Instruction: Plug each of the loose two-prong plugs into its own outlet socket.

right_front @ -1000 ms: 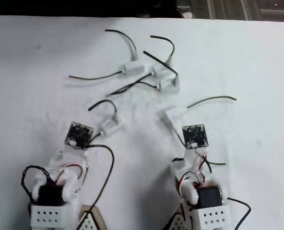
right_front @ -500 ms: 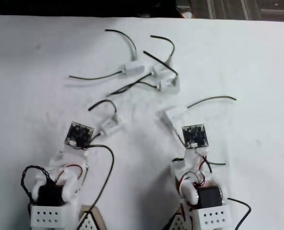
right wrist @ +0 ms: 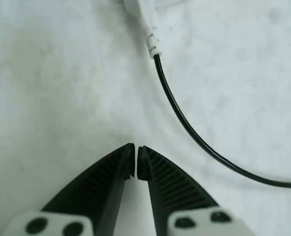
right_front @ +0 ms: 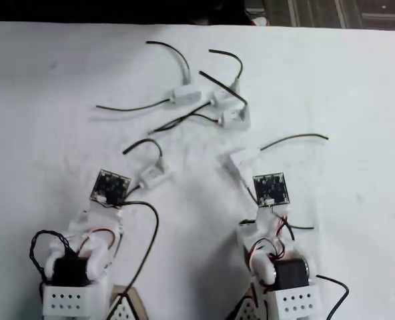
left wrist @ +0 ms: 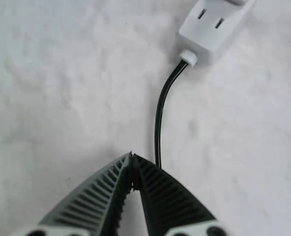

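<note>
Resting at the near left of the white tabletop (right_front: 44, 80), the left arm (right_front: 74, 260) points toward the far edge. Its wrist view shows the left end effector (left wrist: 132, 162) with its ribbed dark fingers pressed together, pinching nothing. Just ahead of the tips lies a white outlet socket (left wrist: 215, 22) with its two slots facing up. The socket cord (left wrist: 160, 108), thin and black, curves back from the strain relief and ends close beside the closed tips; whether it touches them cannot be told. In the high view this socket lies tilted just right of the left arm's wrist.

Farther out, near the middle of the tabletop, a two-cord connector (right_front: 186, 95) has one black cord running left and another curling toward the far edge. Just to its right, a pair of white connectors (right_front: 229, 110) lie close together with several black cords crossing over and beside them. Which of these are plugs and which are sockets cannot be told.

Nearer the arms and right of the middle, the right-hand connector (right_front: 243, 159) lies just ahead of the right arm's wrist, with a black cord arcing off to the right. The right arm (right_front: 281, 267) stands at the near right. Its wrist view shows the right end effector (right wrist: 135, 155) with its fingers drawn together to a hairline gap, gripping nothing. A trailing cord (right wrist: 185, 123) from the connector's strain relief passes near the fingers without touching them.
</note>
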You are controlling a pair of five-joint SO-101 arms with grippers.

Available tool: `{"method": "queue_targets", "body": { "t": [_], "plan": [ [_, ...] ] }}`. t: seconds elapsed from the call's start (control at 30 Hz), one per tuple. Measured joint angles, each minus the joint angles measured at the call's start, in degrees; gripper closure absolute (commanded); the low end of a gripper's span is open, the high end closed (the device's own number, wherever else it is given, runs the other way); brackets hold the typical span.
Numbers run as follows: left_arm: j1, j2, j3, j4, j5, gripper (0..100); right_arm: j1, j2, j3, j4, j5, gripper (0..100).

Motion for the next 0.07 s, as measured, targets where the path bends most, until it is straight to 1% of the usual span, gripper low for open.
{"method": "queue_targets", "body": {
  "t": [0.07],
  "plan": [
    [0.0, 0.0, 0.0, 0.0, 0.0, 98, 0.0, 0.0, 0.0, 0.0, 0.0, 98.1]
  ]
}}
